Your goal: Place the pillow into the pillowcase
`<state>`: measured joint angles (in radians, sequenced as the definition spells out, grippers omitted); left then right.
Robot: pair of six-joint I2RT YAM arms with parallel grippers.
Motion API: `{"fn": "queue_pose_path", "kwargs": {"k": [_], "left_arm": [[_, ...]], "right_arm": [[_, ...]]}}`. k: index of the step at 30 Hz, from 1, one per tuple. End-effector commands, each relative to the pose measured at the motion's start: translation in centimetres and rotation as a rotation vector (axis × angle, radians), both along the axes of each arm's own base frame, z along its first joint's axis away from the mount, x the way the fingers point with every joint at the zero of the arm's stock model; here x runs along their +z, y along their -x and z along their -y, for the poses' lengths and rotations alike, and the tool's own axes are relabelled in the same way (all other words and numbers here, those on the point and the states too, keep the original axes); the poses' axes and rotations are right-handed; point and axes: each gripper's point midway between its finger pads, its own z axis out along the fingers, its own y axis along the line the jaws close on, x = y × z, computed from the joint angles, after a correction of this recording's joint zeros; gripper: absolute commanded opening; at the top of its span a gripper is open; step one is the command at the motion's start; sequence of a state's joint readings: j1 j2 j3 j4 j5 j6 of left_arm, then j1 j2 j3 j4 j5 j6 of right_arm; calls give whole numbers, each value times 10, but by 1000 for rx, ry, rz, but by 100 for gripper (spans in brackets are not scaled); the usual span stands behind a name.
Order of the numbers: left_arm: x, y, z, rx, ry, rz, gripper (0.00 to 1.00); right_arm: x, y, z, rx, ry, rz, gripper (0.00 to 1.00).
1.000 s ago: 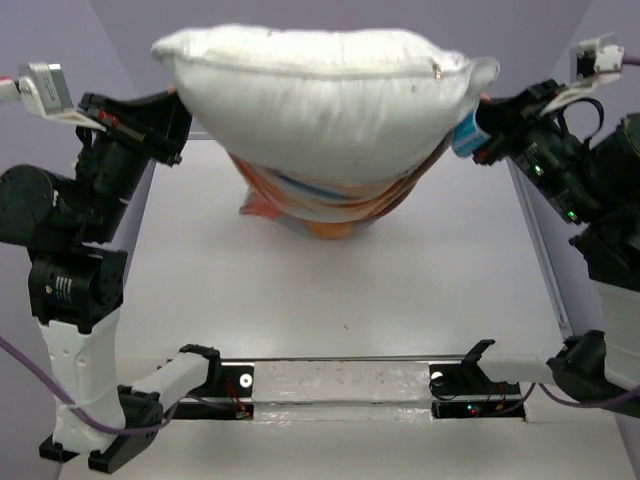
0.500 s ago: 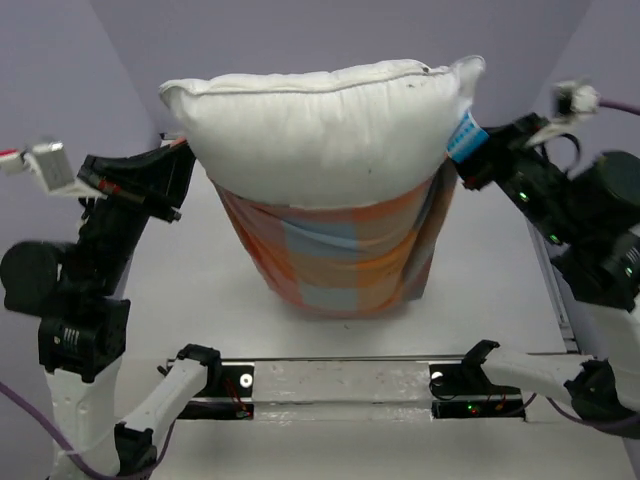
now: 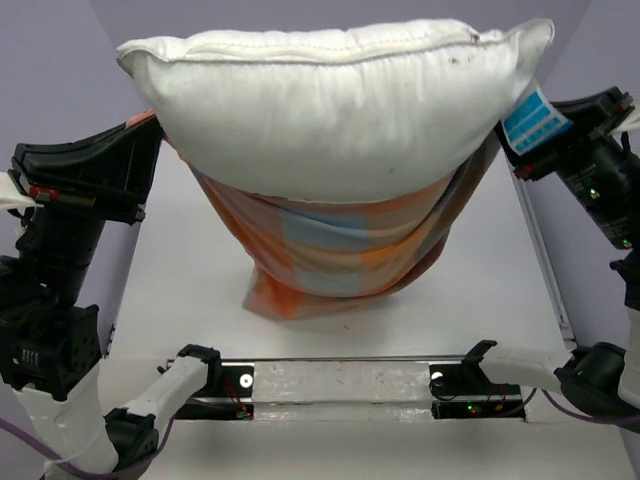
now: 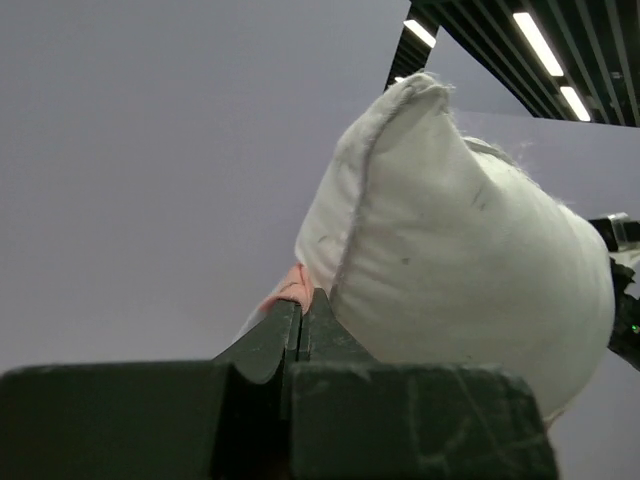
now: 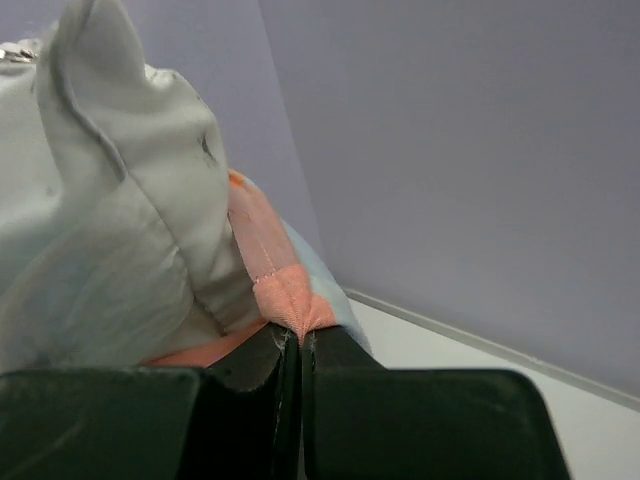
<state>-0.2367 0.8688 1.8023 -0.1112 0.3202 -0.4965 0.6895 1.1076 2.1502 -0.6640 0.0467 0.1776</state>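
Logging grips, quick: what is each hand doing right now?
Left hand: closed, pinching the pillowcase edge.
Right hand: closed, pinching the pillowcase edge too.

1. Upper centre: the pillow (image 3: 330, 110), plain white, a few small dark specks.
2. Below it, the pillowcase (image 3: 340, 250), in big checks of orange, peach and light blue.
3. Upper right: the tag (image 3: 532, 118), blue with white stripes.
4. The table (image 3: 180, 280), pale grey-white; the walls (image 3: 50, 60), lavender.
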Motion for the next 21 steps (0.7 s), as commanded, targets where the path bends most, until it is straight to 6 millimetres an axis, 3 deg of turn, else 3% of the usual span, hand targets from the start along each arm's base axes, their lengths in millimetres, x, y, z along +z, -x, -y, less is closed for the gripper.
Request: {"fn": "queue_pose_path", "kwargs": {"k": [1,3,4,5,6,7,8,9,10,12,13,14,16,17,18,19,20,21], "left_arm": [[81,52,-28,89,101,263,0],[82,69,-29,70,98,290,0],[67,56,-27,77,97,257,0],[55,40,-27,94,100,226,0],[39,17,-28,126,102,177,0],[3,-36,-25,174,82,41,0],[-14,-60,-20,187,53,-24,0],[-28,-81,-13,175,24,-81,0],[-23,-74,-6,138,3,-55,0],[12,-42,-13,137,30,42,0],[49,2,-22,136,51,146,0],[64,24,-25,126,54,197,0],[83,77,-28,75,74,309,0],[66,57,-21,58,63,276,0],[54,42,-22,69,86,254,0],[29,0,-19,107,77,170,0],[18,-29,-21,155,74,95,0],[5,-51,-17,166,46,30,0]], "right_arm": [[79,39,48,-70,-194,239,0],[94,83,62,21,-251,330,0],[100,105,79,27,-298,384,0],[91,95,73,22,-298,360,0],[75,70,61,-6,-286,300,0],[25,-5,18,-76,-180,122,0],[-7,-47,-5,-129,-95,13,0],[-32,-66,-10,-180,5,-98,0],[-47,-91,-22,-214,53,-166,0],[-8,-55,-8,-153,-3,-55,0],[28,-26,-2,-80,-85,87,0],[57,20,28,-48,-168,201,0],[80,59,51,-16,-233,298,0],[77,67,56,-5,-239,308,0],[69,54,50,-24,-235,286,0],[59,31,38,-54,-219,252,0],[38,-6,25,-119,-178,166,0],[28,-29,14,-157,-131,109,0]]}}
